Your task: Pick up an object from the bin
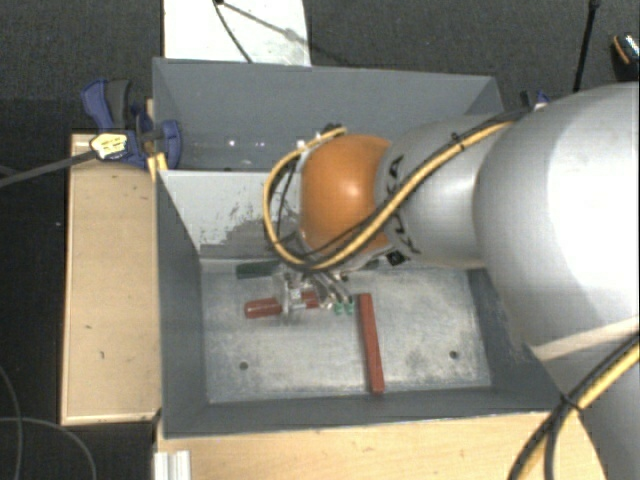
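Note:
My gripper (306, 296) hangs low over the bin floor, left of centre, under the orange cover. A small red cylinder-shaped thing (262, 309) lies on its side right at the gripper, its right end running in under it. A long red-brown bar (371, 344) lies lengthwise just right of the gripper, reaching toward the bin's near wall. A small green piece (346, 309) shows between the gripper and the bar's top end. A dark green flat thing (252, 268) lies by the far wall, up and left of the gripper.
The arm with its yellow and black cables comes in from the right and covers the bin's right rear part. Bare floor shows along the bin's near left and near right.

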Controlling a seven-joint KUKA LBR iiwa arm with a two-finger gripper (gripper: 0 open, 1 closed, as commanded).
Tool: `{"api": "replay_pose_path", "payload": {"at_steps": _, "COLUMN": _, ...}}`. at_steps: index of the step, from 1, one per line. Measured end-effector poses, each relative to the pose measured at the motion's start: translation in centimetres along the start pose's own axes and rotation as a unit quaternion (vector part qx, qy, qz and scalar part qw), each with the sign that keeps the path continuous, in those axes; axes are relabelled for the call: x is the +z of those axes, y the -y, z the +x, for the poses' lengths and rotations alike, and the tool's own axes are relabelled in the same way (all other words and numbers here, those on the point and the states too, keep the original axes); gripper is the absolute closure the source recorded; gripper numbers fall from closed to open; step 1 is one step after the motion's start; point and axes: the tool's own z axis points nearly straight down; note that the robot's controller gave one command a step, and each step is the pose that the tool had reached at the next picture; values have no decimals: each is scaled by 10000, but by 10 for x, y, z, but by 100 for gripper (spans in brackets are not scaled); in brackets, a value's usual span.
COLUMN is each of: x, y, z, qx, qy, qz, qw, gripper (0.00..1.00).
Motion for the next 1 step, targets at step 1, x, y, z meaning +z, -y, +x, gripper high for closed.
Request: {"api": "replay_pose_path", "payload": {"at_steps": 1, "x": -152, "y": 5, "z": -3, "qx": -17, "qy": 47, "qz": 2, "qw": 10000, "gripper": 100}}
